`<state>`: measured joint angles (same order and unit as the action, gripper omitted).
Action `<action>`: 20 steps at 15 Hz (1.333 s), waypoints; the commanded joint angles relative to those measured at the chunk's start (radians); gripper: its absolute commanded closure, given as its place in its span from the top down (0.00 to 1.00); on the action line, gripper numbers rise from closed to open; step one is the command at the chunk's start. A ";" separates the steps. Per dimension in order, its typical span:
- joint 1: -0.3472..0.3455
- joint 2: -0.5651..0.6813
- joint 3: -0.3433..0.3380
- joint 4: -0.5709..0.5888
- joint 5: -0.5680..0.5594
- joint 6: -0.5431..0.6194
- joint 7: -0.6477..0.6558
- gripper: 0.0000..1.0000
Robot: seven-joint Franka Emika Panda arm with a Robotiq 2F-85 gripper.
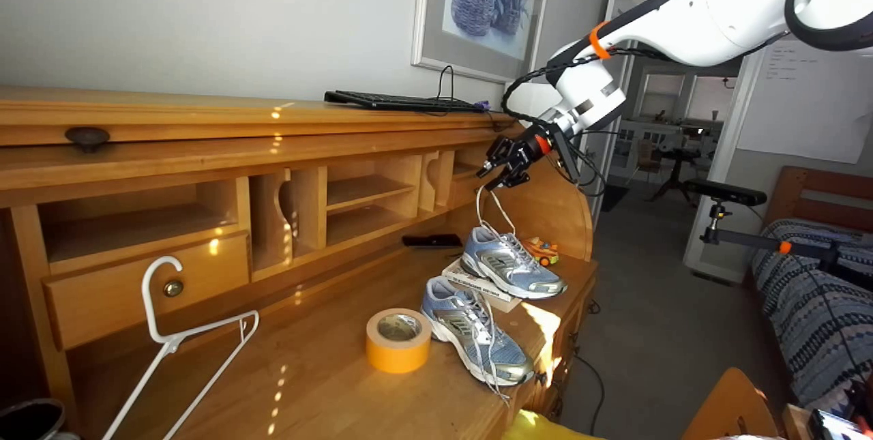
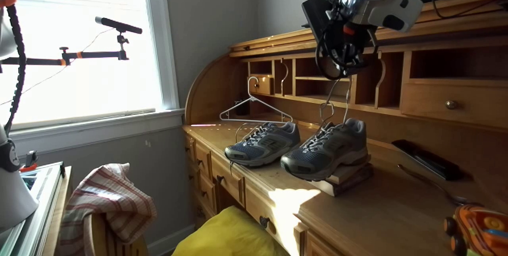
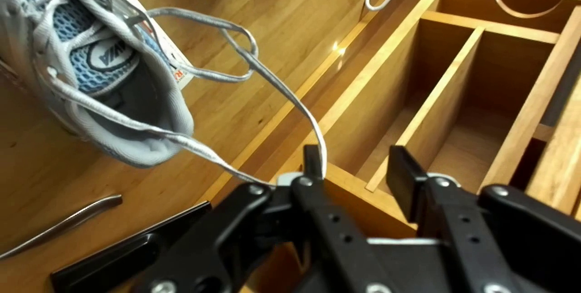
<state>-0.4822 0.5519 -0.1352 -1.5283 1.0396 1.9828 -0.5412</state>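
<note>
My gripper (image 3: 356, 166) is partly closed, with a gap between its fingers. In both exterior views the gripper (image 1: 490, 177) (image 2: 345, 71) is above the raised shoe. A pale shoelace (image 3: 195, 144) runs up from that blue-grey shoe (image 3: 131, 152) and passes around the left finger in the wrist view; nothing is clamped between the pads. In an exterior view the lace (image 1: 502, 208) hangs taut-looking as a loop below the fingers. The shoe (image 1: 511, 266) (image 2: 329, 149) rests tilted on books (image 1: 477, 284) (image 2: 353, 176). Its mate (image 1: 470, 331) (image 2: 266, 145) stands beside it on the desk.
The roll-top desk (image 1: 327, 365) has cubbies (image 3: 435, 93) close beyond the fingers. On it are an orange tape roll (image 1: 397, 358), a white hanger (image 1: 204, 329), a black object (image 2: 428, 160), a metal utensil (image 2: 428, 182) and a toy car (image 2: 484, 228). A keyboard (image 1: 402, 100) lies on top.
</note>
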 commanded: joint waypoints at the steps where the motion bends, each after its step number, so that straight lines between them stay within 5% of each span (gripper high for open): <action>1: -0.020 -0.063 -0.022 -0.089 0.051 0.028 -0.046 0.46; 14: -0.019 -0.184 -0.115 -0.292 0.124 0.037 -0.134 0.45; 20: 0.032 -0.119 -0.106 -0.248 0.049 0.008 -0.103 0.50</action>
<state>-0.4814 0.4077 -0.2350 -1.7893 1.1278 1.9971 -0.6574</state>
